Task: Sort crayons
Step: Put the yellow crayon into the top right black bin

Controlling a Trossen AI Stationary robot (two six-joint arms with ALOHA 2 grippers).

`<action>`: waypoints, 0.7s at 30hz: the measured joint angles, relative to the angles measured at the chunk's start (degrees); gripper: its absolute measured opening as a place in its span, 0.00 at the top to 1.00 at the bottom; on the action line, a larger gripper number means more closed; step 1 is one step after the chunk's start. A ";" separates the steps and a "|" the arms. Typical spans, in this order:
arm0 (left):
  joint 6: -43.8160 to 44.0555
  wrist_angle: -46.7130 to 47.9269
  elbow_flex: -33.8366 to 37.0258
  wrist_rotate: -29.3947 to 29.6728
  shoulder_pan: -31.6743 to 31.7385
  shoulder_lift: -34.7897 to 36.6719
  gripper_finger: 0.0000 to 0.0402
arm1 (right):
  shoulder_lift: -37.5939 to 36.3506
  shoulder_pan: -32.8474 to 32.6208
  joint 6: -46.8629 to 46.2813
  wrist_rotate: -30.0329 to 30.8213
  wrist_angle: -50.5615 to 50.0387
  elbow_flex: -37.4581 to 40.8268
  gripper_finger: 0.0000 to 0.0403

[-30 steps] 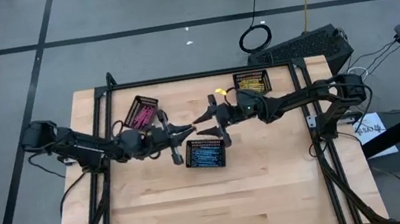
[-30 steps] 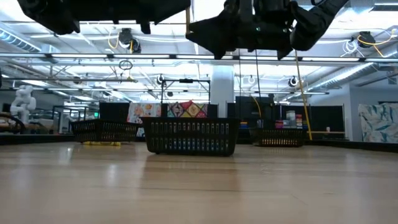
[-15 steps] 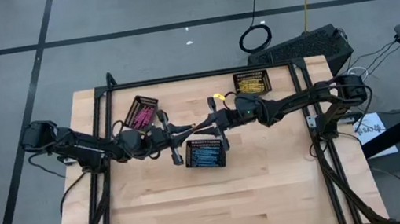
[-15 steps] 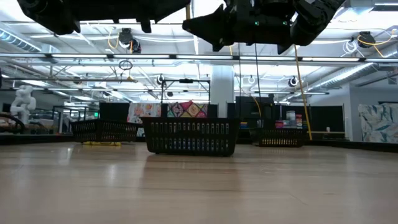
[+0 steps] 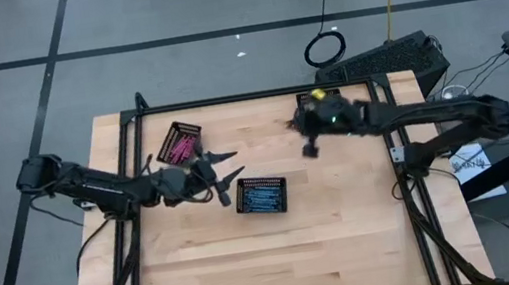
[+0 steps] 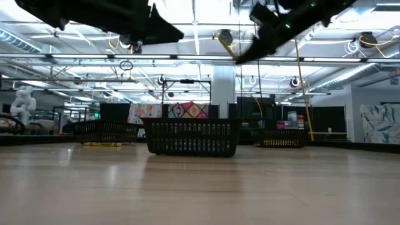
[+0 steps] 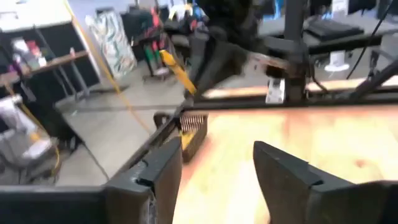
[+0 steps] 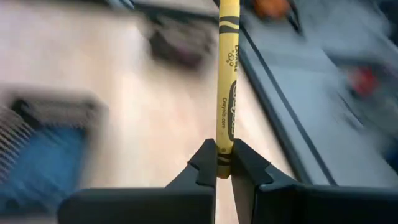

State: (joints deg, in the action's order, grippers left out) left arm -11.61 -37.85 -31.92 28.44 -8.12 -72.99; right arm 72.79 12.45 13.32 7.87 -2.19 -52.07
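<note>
My right gripper is shut on a yellow crayon high above the table's far right part, near the tray of yellow crayons. The crayon also shows in the low view and in the left wrist view. My left gripper hangs open over the table's middle with nothing between its fingers. It is between the tray of pink crayons and the tray of blue crayons. My right gripper pinches one end of the yellow crayon between its two fingertips. The rest of the crayon sticks out ahead of the fingers, in line with them. It is lifted clear, high above the table.
Three small black mesh trays stand on the wooden table: blue at the middle, pink at the far left, yellow at the far right. A black frame runs along the table's far edge and sides. The near half is bare wood.
The two grippers met tip to tip over the table's middle. My right gripper shut there, then swung toward the far right edge with the yellow crayon. My left gripper opened and moved down a little.
</note>
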 joint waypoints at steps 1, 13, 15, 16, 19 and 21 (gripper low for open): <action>1.21 1.61 0.00 1.01 -0.35 0.46 0.50 | -1.68 1.45 0.40 1.93 -4.87 0.00 0.99; 8.27 12.23 0.00 4.36 -3.41 3.21 0.48 | -0.81 26.31 12.42 8.45 -37.72 0.07 0.99; 8.27 12.58 0.00 4.36 -3.43 3.21 0.48 | 2.09 27.97 18.59 8.44 -35.17 0.07 0.99; 8.27 12.90 0.00 4.36 -3.43 3.21 0.48 | 3.62 28.50 20.78 8.45 -33.84 0.07 0.99; 8.29 13.10 0.00 4.38 -3.47 3.19 0.48 | 8.15 29.61 23.23 8.43 -33.48 -0.81 0.99; 8.27 13.33 0.00 4.38 -3.55 3.19 0.48 | 10.99 29.94 23.41 8.40 -33.84 -2.34 0.99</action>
State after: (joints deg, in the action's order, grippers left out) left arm -3.33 -24.52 -31.92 32.82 -11.68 -69.80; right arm 83.78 42.39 36.73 16.27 -36.03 -54.41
